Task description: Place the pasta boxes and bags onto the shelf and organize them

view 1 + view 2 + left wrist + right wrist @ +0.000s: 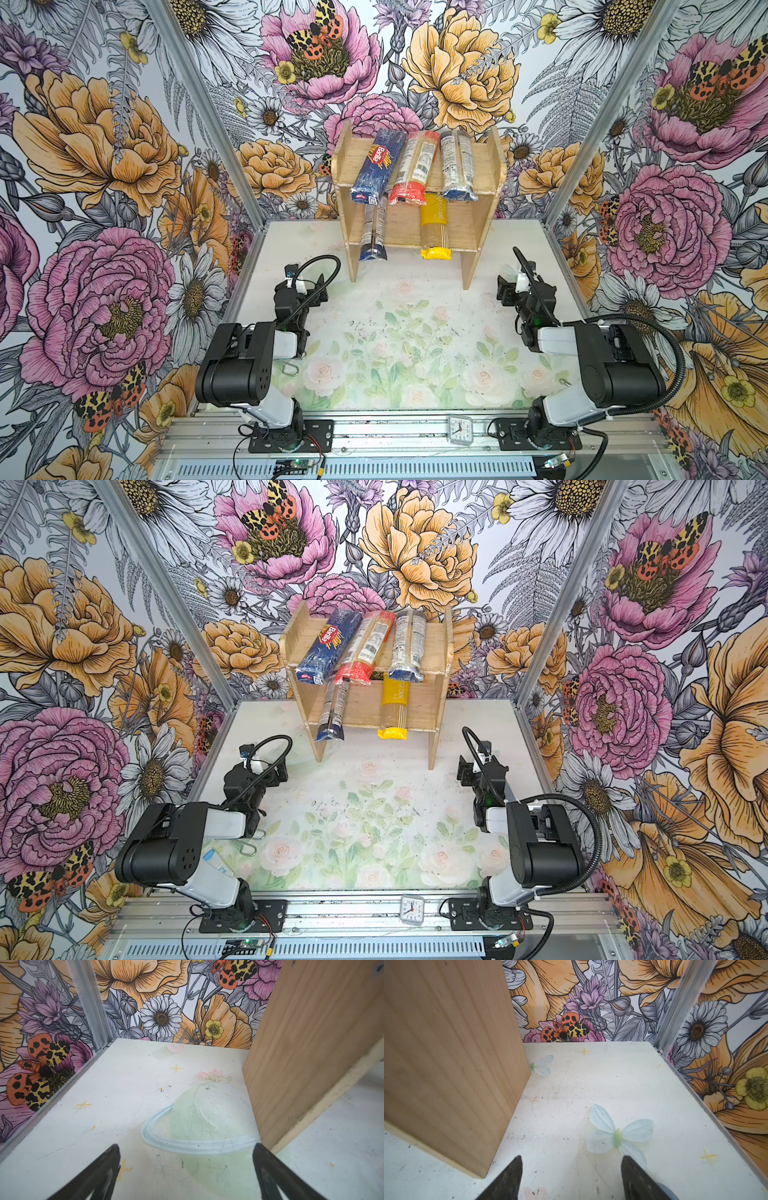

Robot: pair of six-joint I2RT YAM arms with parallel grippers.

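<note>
In both top views, the shelf (484, 166) stands at the far middle of the tabletop (415, 299), and we count five packs on it. The upper tier carries the Barilla box (377, 166), the red-ended bag (415, 170) and the upper grey-labelled bag (456, 164). The lower tier carries the lower grey-labelled bag (374, 232) and the yellow-ended bag (434, 228). All five near ends overhang.

The wrist views show only the shelf's side panels, not the packs. We see the left fingers (99, 1172) spread wide and holding nothing, near the shelf's left leg. The right fingers (508, 1178) stand apart, also holding nothing, beside the right leg.

A top view alone shows a white-blue packet (216, 864) under the left arm. A wire loop (289, 369), possibly a clip, lies nearby, and a small clock (460, 430) sits on the near rail.
</note>
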